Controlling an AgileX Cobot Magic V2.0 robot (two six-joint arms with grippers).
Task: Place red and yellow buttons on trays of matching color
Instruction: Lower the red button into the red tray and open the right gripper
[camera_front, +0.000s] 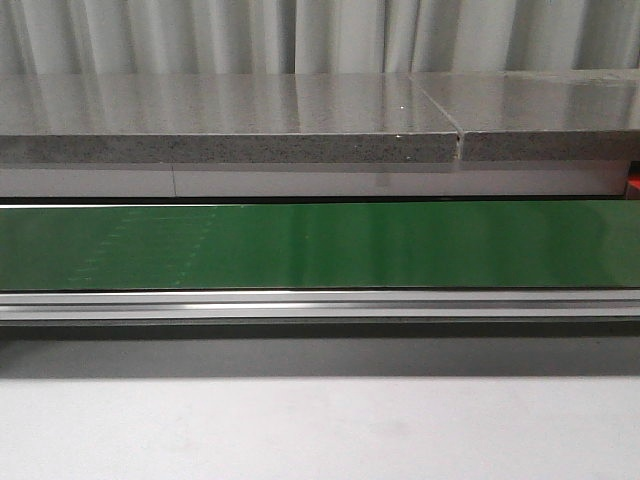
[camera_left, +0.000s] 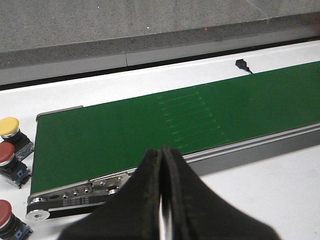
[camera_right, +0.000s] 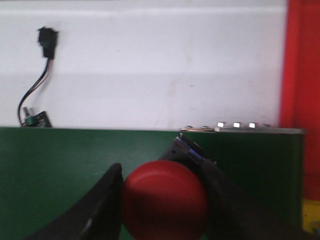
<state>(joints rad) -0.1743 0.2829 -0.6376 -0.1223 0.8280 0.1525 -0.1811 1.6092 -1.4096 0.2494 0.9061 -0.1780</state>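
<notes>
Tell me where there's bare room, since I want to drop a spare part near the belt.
The green conveyor belt lies bare along its length, as does the white table in front of its metal rail. It is crowded off the belt's end, where one yellow-capped button and two red-capped buttons stand.

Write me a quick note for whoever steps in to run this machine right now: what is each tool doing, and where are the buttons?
Left tool: shut, empty, above the near edge of the green belt.
Right tool: shut on a red button, over the belt near the red tray.
Waiting off the belt's end: one yellow button, two more red buttons.
Done: no placed buttons visible.
Left: set the held red one down, then sort the rest.
</notes>
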